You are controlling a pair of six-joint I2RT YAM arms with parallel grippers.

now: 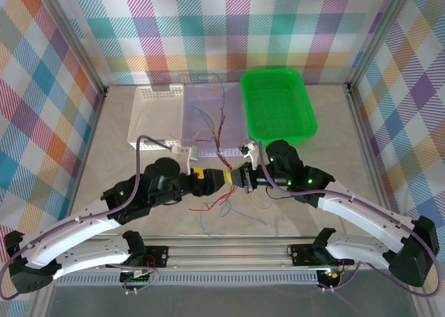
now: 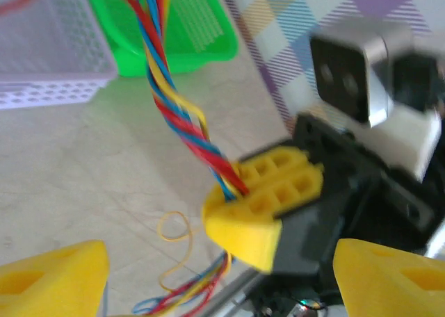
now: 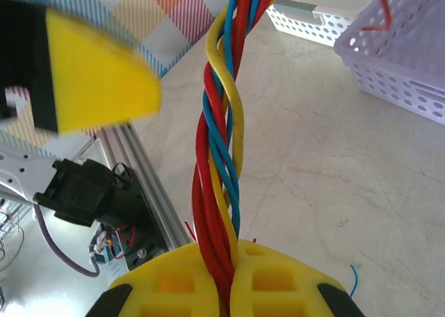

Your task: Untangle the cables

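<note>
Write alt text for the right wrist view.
The right gripper is shut on a twisted bundle of red, blue and yellow cables rising from its yellow fingers. A lilac basket sits upper right on the pale table.

Glossy plastic-coated cables (image 3: 222,157); shiny plastic green basket (image 1: 281,135); tabletop (image 1: 118,150) matt & smooth.

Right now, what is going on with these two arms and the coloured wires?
The right end effector is shut on a twisted bundle of red, yellow and blue cables. The left end effector is open just beside it, gripping nothing. More loose cables lie on the table and in the lilac basket.
</note>
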